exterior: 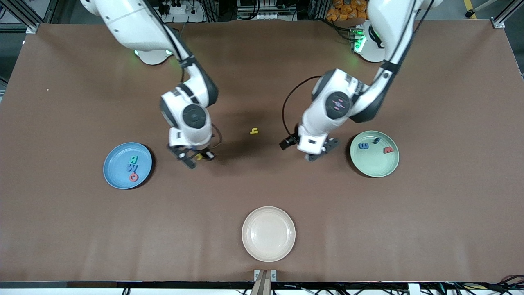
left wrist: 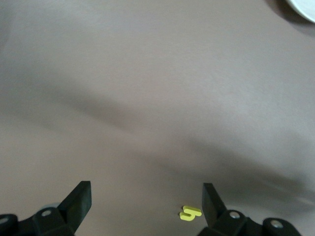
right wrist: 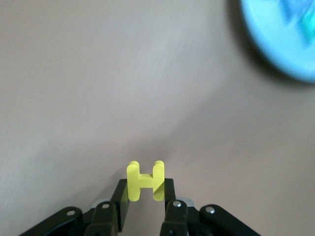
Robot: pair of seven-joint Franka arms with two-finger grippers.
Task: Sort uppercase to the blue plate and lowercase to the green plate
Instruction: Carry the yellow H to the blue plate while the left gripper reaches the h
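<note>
My right gripper [exterior: 198,157] is shut on the yellow H [right wrist: 145,181], over bare table beside the blue plate [exterior: 116,164]. That plate holds a teal R [exterior: 133,159], a blue W [exterior: 132,167] and a red Q [exterior: 134,177]. The small yellow h [exterior: 254,131] lies flat on the table between the two arms. My left gripper [exterior: 317,154] is open and holds nothing, over the table between the h [left wrist: 190,213] and the green plate [exterior: 374,166]. In the green plate lie a blue E-shaped piece [exterior: 363,146], a blue g [exterior: 376,140] and a red m [exterior: 388,150].
A cream plate [exterior: 268,233] with nothing in it sits near the table's front edge, nearer to the camera than both grippers; its rim [left wrist: 305,7] shows in the left wrist view. The blue plate [right wrist: 280,34] shows blurred in the right wrist view.
</note>
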